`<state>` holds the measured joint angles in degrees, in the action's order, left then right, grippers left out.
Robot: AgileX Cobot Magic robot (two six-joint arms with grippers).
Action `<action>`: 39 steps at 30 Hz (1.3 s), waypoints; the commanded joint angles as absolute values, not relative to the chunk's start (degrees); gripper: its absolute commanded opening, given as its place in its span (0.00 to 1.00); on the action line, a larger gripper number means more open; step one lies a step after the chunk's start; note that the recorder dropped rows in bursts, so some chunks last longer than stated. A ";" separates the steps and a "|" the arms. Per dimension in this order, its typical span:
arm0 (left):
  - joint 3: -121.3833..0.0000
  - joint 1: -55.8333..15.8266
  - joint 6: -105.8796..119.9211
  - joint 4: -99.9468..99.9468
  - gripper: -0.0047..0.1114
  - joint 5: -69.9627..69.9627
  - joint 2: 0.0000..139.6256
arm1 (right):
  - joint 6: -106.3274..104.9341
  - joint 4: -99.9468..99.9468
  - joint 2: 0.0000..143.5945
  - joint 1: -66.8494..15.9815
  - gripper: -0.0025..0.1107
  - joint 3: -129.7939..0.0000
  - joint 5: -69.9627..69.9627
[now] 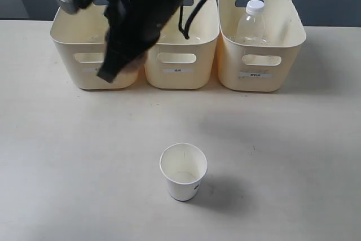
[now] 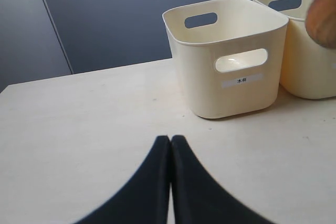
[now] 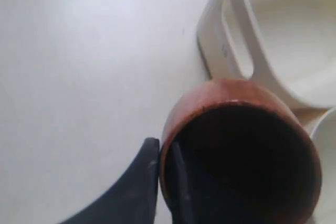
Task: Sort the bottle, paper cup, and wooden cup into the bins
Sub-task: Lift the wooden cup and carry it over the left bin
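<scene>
The reddish-brown wooden cup hangs in the air, just in front of the left bin. My right gripper is shut on its rim, one finger outside and one inside. The right arm reaches across the bins and hides most of the cup in the exterior view. In the left wrist view the wooden cup is a brown blur. The clear bottle stands in the right bin. The white paper cup stands upright on the table. My left gripper is shut and holds nothing, low over the table.
The middle bin stands between the other two, partly behind the arm and a black cable. All three bins sit in a row at the table's far side. A dark wall rises behind them.
</scene>
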<state>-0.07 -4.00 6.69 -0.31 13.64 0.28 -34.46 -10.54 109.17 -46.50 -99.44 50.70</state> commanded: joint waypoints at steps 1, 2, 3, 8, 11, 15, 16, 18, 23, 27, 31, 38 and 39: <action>0.00 -4.20 6.58 -0.33 0.04 13.73 0.00 | -35.42 -10.29 108.00 -48.04 0.01 -105.96 47.20; 0.00 -4.20 6.58 -0.33 0.04 13.73 0.00 | -35.42 -10.41 108.60 -48.04 0.01 -107.89 47.11; 0.00 -4.20 6.58 -0.33 0.04 13.73 0.00 | -35.42 -10.41 109.22 -48.04 0.01 -109.88 47.11; 0.00 -4.20 6.58 -0.33 0.04 13.73 0.00 | -35.42 -10.30 114.72 -48.04 0.01 -119.21 45.65; 0.00 -4.20 6.58 -0.33 0.04 13.73 0.00 | -35.26 -7.65 119.67 -47.93 0.01 -125.59 44.17; 0.00 -4.20 6.58 -0.33 0.04 13.73 0.00 | -30.69 -7.44 127.51 -46.21 0.01 -134.82 44.28; 0.00 -4.20 6.58 -0.33 0.04 13.73 0.00 | -28.11 -7.56 129.57 -45.42 0.01 -137.08 44.28; 0.00 -4.20 6.58 -0.33 0.04 13.73 0.00 | -25.19 -7.69 133.08 -44.15 0.01 -140.46 44.28; 0.00 -4.20 6.58 -0.33 0.04 13.73 0.00 | -24.76 -8.22 140.25 -42.62 0.01 -145.07 43.12; 0.00 -4.20 6.58 -0.33 0.04 13.73 0.00 | -24.76 -10.02 143.75 -42.09 0.01 -145.40 39.69; 0.00 -4.20 6.58 -0.33 0.04 13.73 0.00 | -24.76 -11.23 147.04 -41.13 0.01 -145.40 37.87; 0.00 -4.20 6.58 -0.33 0.04 13.73 0.00 | -24.62 -11.67 149.42 -40.42 0.01 -145.40 36.60; 0.00 -4.20 6.58 -0.33 0.04 13.73 0.00 | -24.62 -11.89 149.42 -40.42 0.01 -145.40 36.58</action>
<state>-0.07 -4.00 6.69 -0.31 13.64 0.28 -24.67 -11.17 149.61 -40.76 -144.69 38.36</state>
